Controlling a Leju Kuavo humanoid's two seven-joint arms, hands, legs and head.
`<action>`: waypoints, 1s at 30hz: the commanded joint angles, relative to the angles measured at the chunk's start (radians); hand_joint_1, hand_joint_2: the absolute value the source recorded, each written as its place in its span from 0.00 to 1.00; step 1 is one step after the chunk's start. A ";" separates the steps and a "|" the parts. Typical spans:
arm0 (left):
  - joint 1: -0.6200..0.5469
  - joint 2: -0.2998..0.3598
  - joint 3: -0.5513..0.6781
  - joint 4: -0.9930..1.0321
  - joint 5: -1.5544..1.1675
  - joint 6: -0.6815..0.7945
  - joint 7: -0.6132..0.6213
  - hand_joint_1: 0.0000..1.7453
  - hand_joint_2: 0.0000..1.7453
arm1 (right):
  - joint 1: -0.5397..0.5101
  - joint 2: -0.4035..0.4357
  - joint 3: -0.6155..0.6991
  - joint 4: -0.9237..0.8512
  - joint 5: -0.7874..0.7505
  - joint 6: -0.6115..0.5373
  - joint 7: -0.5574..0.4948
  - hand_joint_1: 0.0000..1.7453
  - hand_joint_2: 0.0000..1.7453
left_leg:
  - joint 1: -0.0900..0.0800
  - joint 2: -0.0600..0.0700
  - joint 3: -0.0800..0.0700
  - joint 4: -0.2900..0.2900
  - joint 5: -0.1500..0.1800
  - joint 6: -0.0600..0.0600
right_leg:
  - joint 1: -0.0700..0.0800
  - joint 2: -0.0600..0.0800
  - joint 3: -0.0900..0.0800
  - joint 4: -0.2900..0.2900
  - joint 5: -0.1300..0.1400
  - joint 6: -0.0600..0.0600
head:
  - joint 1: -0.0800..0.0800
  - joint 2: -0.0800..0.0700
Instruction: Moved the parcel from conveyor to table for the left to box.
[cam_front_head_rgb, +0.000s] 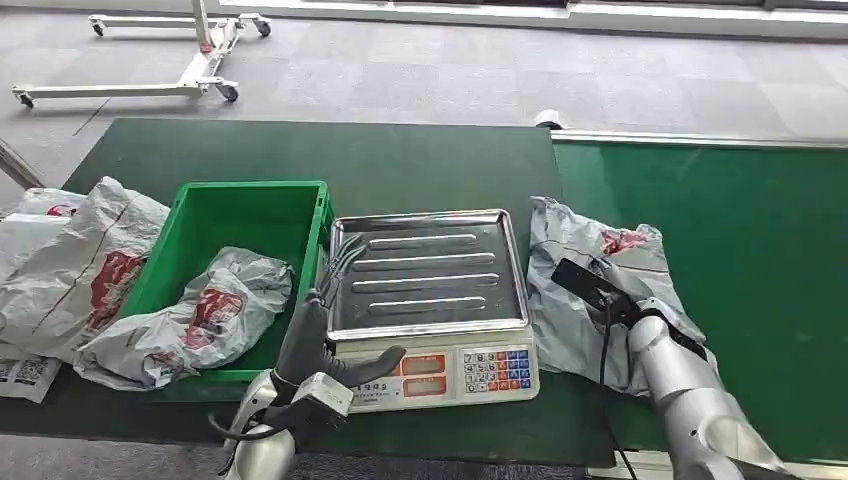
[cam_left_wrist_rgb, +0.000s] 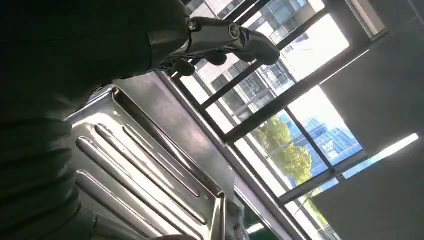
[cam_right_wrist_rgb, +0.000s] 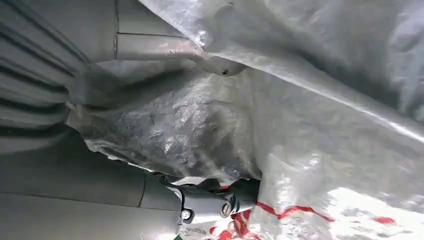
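The grey plastic parcel (cam_front_head_rgb: 575, 325) with red print is over the dark table's right edge and partly over the green conveyor (cam_front_head_rgb: 740, 250), just right of the scale. My right hand (cam_front_head_rgb: 590, 282) lies on top of it. In the right wrist view the right hand (cam_right_wrist_rgb: 90, 85) has its thumb over a fold of the parcel (cam_right_wrist_rgb: 310, 130) and a finger under it, gripping the plastic. My left hand (cam_front_head_rgb: 322, 335) stands open at the scale's front left corner, fingers reaching up along the steel tray (cam_front_head_rgb: 430, 270). The left wrist view has the left hand (cam_left_wrist_rgb: 220, 42) above the tray (cam_left_wrist_rgb: 150, 150), holding nothing.
A green bin (cam_front_head_rgb: 250, 205) left of the scale holds another grey parcel (cam_front_head_rgb: 200, 318). More bags (cam_front_head_rgb: 70, 260) are piled at the table's left end. The dark green table (cam_front_head_rgb: 330, 150) stretches behind. The scale's keypad (cam_front_head_rgb: 495, 372) faces me.
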 joint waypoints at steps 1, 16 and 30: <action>-0.003 0.015 0.034 0.021 -0.003 0.000 0.000 0.00 1.00 | -0.053 0.026 0.092 0.048 -0.055 -0.013 0.002 1.00 1.00 | 0.001 0.003 0.002 -0.001 -0.001 -0.001 | 0.001 0.005 0.001 -0.002 0.001 -0.001 | 0.000 0.000; 0.011 0.021 0.042 -0.012 -0.004 0.004 0.000 0.00 1.00 | -0.030 0.019 0.118 -0.043 -0.119 -0.094 0.025 1.00 1.00 | 0.001 0.002 0.002 -0.001 -0.001 -0.001 | 0.000 0.004 0.001 -0.001 0.000 -0.001 | 0.000 0.000; 0.032 0.002 0.038 -0.043 -0.010 0.005 0.010 0.00 1.00 | 0.211 0.135 0.084 -0.885 -0.150 -0.521 0.107 1.00 1.00 | 0.000 0.000 0.001 -0.001 -0.001 -0.001 | 0.000 0.001 0.000 0.000 -0.001 -0.001 | 0.000 0.000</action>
